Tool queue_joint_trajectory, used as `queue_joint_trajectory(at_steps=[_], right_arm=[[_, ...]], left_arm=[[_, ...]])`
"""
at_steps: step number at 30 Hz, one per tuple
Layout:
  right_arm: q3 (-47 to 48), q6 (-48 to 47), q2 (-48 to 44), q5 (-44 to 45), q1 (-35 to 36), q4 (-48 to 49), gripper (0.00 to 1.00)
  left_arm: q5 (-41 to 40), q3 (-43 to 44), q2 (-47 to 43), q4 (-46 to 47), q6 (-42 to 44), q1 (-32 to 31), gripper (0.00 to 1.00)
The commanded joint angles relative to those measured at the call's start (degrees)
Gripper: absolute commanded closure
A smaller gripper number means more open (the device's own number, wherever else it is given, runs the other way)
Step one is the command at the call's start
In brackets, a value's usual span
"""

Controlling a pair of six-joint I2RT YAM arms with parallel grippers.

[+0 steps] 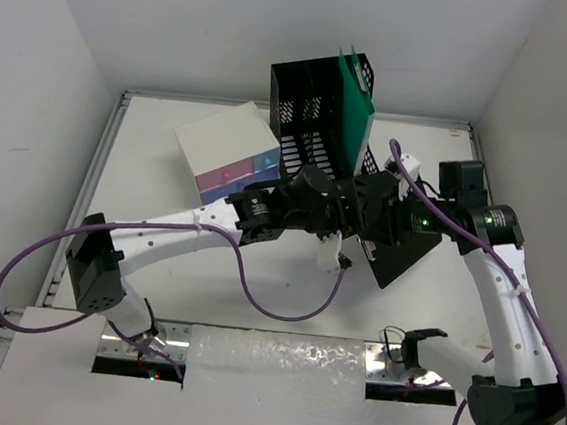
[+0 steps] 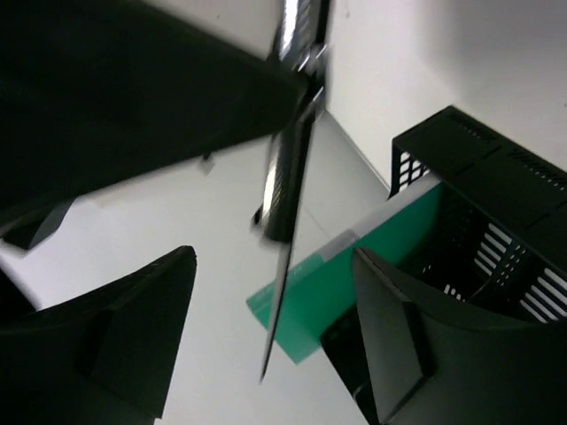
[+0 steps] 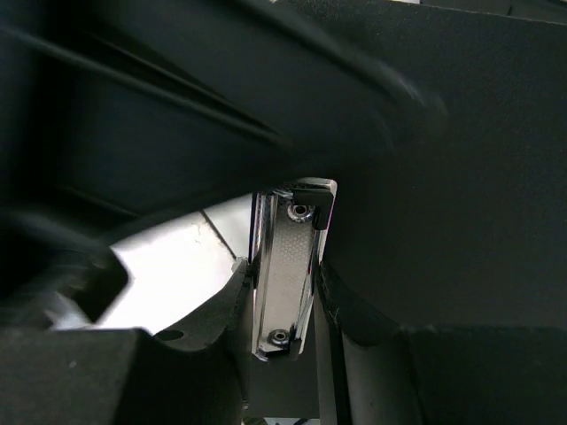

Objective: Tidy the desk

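The right gripper (image 3: 283, 294) is clamped on the silver metal clip (image 3: 283, 257) of the flat black clipboard (image 1: 402, 256). It holds the board over the large white desk (image 1: 147, 169) that lies beneath both arms, probably to file it in the black mesh file rack (image 1: 309, 104) beside the green folder (image 1: 353, 119). The left gripper (image 2: 273, 266) straddles the board's edge with its fingers apart and gripping nothing, likely there to take it over from the right gripper.

You look into a small booth of plain white walls: the left wall (image 1: 23, 97), the back wall (image 1: 261, 30) and the right wall (image 1: 565, 109) close tightly around the white table (image 1: 147, 169). Light falls evenly, leaving only faint shadows.
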Motion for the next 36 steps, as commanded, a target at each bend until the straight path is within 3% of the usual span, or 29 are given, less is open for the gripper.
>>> queue_joint_trajectory(at_steps=[1, 4, 5, 6, 7, 9, 10, 13, 14, 17, 20, 24, 29, 34, 36], right_arm=[[0.84, -0.37, -2.01, -2.66, 0.61, 3.46, 1.00], [0.22, -0.20, -2.54, -4.41, 0.52, 4.51, 1.00], [0.13, -0.02, -3.15, -4.59, 0.61, 4.95, 1.00], [-0.04, 0.06, -3.42, -4.59, 0.61, 5.74, 1.00], [0.13, 0.24, -3.68, -4.68, 0.61, 5.75, 1.00], [1.01, -0.20, -4.30, -3.90, 0.61, 4.62, 1.00], [2.84, -0.37, -4.48, -0.06, 0.61, 3.65, 0.92], [8.55, -0.99, -6.58, 12.49, 0.52, 0.04, 0.52], [9.87, -1.08, -7.54, 14.81, 0.52, -0.05, 0.34], [15.24, -0.12, -12.72, 19.38, 0.52, 3.53, 0.16], [19.90, 2.35, -16.60, 16.25, 0.61, 6.71, 0.11], [23.77, -3.77, -16.52, 7.55, 0.52, 4.61, 0.10], [22.55, -9.33, -16.43, 2.28, 0.52, 3.81, 0.10], [19.39, -13.03, -14.94, -12.13, 0.52, 4.77, 0.11], [14.39, -11.81, -14.85, -11.28, 0.52, 8.89, 0.13]], left_arm=[[1.52, 3.50, 1.92, -1.54, 0.45, -1.20, 0.33], [0.73, 5.17, 3.42, -1.81, 0.80, -2.69, 0.51], [0.21, 5.95, 3.77, -2.24, 1.32, -3.31, 0.65], [-0.67, 5.96, 3.86, -2.25, 1.59, -3.75, 0.97], [-1.20, 5.79, 3.87, -0.77, 1.33, -4.53, 1.00], [-3.74, 6.75, 4.13, -0.58, 0.19, -5.33, 1.00], [-4.89, 7.97, 4.48, -3.01, -3.56, -5.86, 1.00], [-8.31, 17.45, 6.41, -15.28, -15.31, -6.21, 1.00], [-8.59, 22.43, 6.85, -18.56, -18.50, -6.21, 1.00], [-7.19, 30.36, 7.12, -29.64, -30.99, -6.13, 1.00], [-2.36, 34.26, 5.19, -39.23, -41.10, -5.25, 1.00], [3.88, 32.33, -0.87, -47.67, -49.37, -1.57, 1.00], [14.42, 27.77, -6.58, -50.58, -55.71, 6.17, 1.00], [14.61, 21.62, -12.04, -49.36, -59.39, 7.32, 1.00], [15.75, 20.91, -13.18, -49.36, -59.93, 7.32, 1.00]])
